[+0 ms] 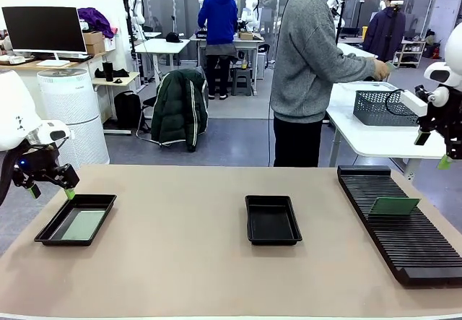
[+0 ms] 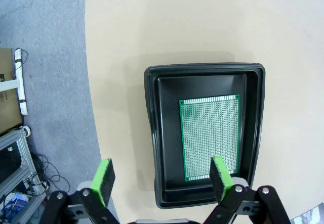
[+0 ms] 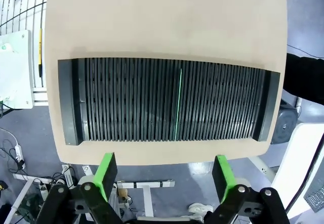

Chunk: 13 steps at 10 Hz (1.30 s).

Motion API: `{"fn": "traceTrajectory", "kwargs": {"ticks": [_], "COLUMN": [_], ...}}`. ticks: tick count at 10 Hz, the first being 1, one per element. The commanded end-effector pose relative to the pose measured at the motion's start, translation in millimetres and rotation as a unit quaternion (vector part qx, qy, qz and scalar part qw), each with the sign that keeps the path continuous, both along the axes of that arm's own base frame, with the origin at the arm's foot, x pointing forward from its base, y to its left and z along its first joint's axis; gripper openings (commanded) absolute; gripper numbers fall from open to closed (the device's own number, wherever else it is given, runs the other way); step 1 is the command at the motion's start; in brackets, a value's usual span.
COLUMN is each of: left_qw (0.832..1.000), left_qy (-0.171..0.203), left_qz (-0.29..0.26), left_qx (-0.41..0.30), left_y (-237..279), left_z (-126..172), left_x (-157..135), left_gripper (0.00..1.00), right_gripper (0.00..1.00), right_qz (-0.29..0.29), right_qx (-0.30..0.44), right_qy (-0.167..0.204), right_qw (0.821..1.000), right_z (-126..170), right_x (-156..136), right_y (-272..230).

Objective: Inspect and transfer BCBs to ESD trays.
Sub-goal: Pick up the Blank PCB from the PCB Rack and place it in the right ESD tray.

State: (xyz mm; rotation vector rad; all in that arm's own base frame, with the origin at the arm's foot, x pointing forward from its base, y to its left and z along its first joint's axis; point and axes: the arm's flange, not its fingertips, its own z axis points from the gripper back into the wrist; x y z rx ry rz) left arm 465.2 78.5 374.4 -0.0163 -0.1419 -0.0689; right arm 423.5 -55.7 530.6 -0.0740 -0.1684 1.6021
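Green and thin, the standing board (image 1: 393,206) leans in the slotted rack (image 1: 426,255) in the front view; a flat board (image 1: 81,225) lies in the left tray (image 1: 55,220), and the middle tray (image 1: 274,242) seems bare. From the left wrist, our left end effector (image 2: 162,176) hangs released above that flat board. From the right wrist, our right end effector (image 3: 164,171) gapes beside the rack; the standing board, edge-on, we judge light, stiff and scratch-prone: pinch its upper edge.

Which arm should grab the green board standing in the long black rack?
The right one. The right claw hangs open high beside the rack and the standing board. The left claw is far away, over the tray that already holds a flat board.
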Motion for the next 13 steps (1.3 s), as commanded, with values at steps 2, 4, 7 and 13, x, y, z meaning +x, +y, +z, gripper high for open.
{"fn": "traceTrajectory", "kwargs": {"ticks": [2,4,7,13], "left_qw": [1.0,1.0,1.0,1.0], "left_qy": [-0.001,-0.001,-0.001,-0.001], "left_qz": [0.001,0.001,0.001,0.001], "left_qx": [0.0,0.0,0.0,0.0], "left_y": [0.6,0.6,0.6,0.6], "left_z": [-0.3,-0.3,-0.3,-0.3], "left_x": [0.3,0.3,0.3,0.3], "left_gripper": [1.0,1.0,1.0,1.0], "right_gripper": [1.0,1.0,1.0,1.0], "right_qz": [0.007,0.004,0.007,0.002], "right_qx": [-0.016,-0.019,-0.023,-0.018], "right_qy": [-0.003,-0.005,-0.012,-0.019], "right_qw": [1.0,1.0,1.0,1.0], "right_z": [-26.8,-44.2,-64.8,-113.7], "right_x": [5.1,11.4,16.6,26.9], "right_y": [-4.1,-1.7,-0.9,-8.9]}}
